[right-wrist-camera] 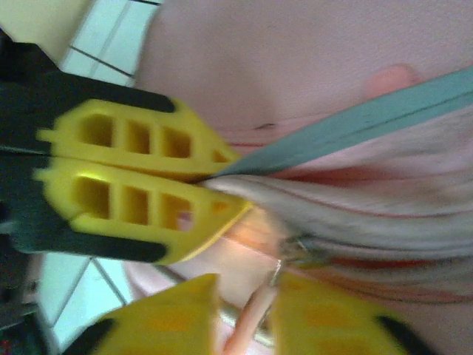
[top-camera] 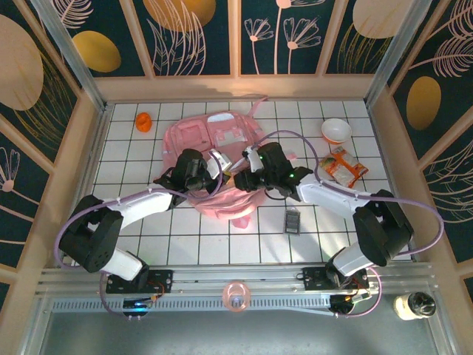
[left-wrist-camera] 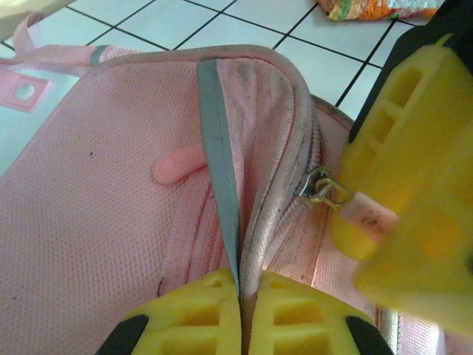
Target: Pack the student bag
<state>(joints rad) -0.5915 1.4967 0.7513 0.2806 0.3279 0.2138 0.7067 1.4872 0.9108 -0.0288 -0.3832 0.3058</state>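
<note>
The student bag (top-camera: pixel 222 133), a pale pink backpack, lies flat in the middle of the tiled table. My left gripper (top-camera: pixel 216 164) is over its near half and is shut on the bag's grey piped zip edge (left-wrist-camera: pixel 255 244), next to a teal band. In the left wrist view its jaws (left-wrist-camera: pixel 242 285) pinch that fold. My right gripper (top-camera: pixel 242 177) sits just beside it. In the right wrist view its jaws (right-wrist-camera: pixel 245 285) stand slightly parted, with the pink zip pull (right-wrist-camera: pixel 255 318) lying loose between them. The pull (left-wrist-camera: pixel 367 214) hangs from the metal slider (left-wrist-camera: pixel 319 188).
An orange object (top-camera: pixel 144 120) lies at the back left. A white bowl (top-camera: pixel 336 131) and a snack packet (top-camera: pixel 346 166) are at the right, and a small dark item (top-camera: pixel 293 220) is in front of the bag. A pink ring (top-camera: pixel 236 296) rests on the front rail.
</note>
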